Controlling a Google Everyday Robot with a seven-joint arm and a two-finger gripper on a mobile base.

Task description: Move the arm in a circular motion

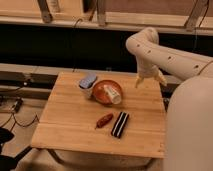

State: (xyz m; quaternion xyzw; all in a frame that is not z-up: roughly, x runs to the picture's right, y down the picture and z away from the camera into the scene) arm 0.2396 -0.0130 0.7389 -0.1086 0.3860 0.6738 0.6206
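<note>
The arm (165,56) is thick, cream-white and tubular with small dark dots. It comes in from the right, bends at an elbow near the top and points down. Its small pale gripper (149,80) hangs over the far right part of the wooden table (70,125), to the right of an orange bowl (101,94). The gripper holds nothing that I can see.
On the table stand a white cup with a bluish lid (87,85), the orange bowl with a pale object in it, a reddish-brown sausage-shaped item (104,120) and a black striped bar (120,124). The robot's white body (192,130) fills the right. Rails and cables run behind and left.
</note>
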